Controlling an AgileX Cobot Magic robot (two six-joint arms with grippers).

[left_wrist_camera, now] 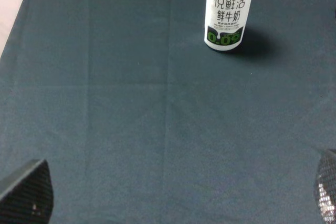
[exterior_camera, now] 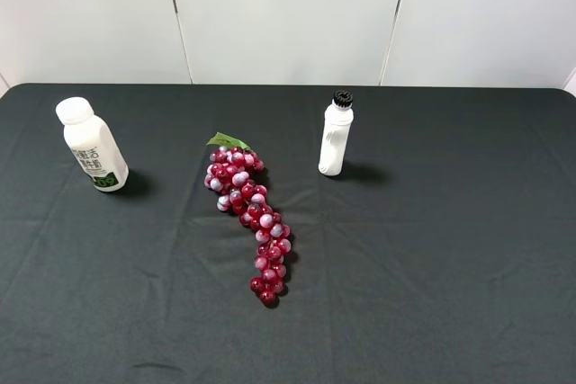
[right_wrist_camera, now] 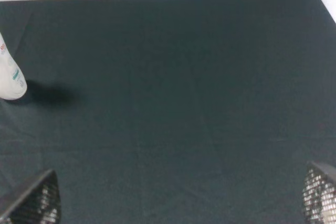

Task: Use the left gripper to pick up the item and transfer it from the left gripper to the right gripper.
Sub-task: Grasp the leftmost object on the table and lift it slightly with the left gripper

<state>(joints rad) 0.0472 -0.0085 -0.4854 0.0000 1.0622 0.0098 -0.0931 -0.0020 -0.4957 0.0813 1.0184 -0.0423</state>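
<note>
Nothing was lifted yet: grapes [exterior_camera: 247, 220], milk bottle [exterior_camera: 93, 147] and black-capped bottle [exterior_camera: 336, 136] sat untouched, while left gripper [left_wrist_camera: 176, 195] and right gripper [right_wrist_camera: 178, 198] gaped empty.

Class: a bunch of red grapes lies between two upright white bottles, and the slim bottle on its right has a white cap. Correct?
No. The slim white plastic bottle has a black cap, as the exterior high view shows. The bunch of red grapes does lie between it and the wide white milk bottle, both upright.
</note>
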